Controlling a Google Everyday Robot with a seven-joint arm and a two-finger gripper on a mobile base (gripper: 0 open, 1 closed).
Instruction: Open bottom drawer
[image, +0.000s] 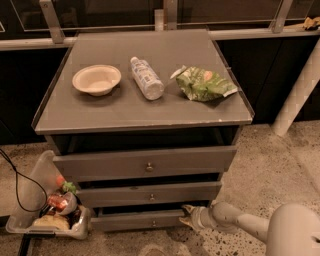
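We see the grey cabinet (227, 145) from above and in front, three drawers stacked. The bottom drawer (137, 220) is lowest, just above the floor (270, 165), with a slim grey front and a small round knob (153, 223) near its middle. There is a dark gap above its front; we cannot tell how far out it sits.

The claw (187, 216) is low at the right end of the bottom drawer front, touching or just beside that edge, well right of the knob. We cannot tell if the claw is clenched or released. The pale arm (235, 220) runs in from the lower right, near the floor.

The middle drawer (150, 194) and top drawer (145, 162) each have a centre knob.

On the cabinet's surface (125, 107):
- a shallow bowl (96, 79) at the left
- a clear bottle (146, 78) lying on its side in the middle
- a green snack bag (202, 83) at the right

All three sit apart from each other.

On the floor, left of the cabinet, a clear plastic bin (30, 185) holds mixed trash, and a black cable (20, 180) loops across it.
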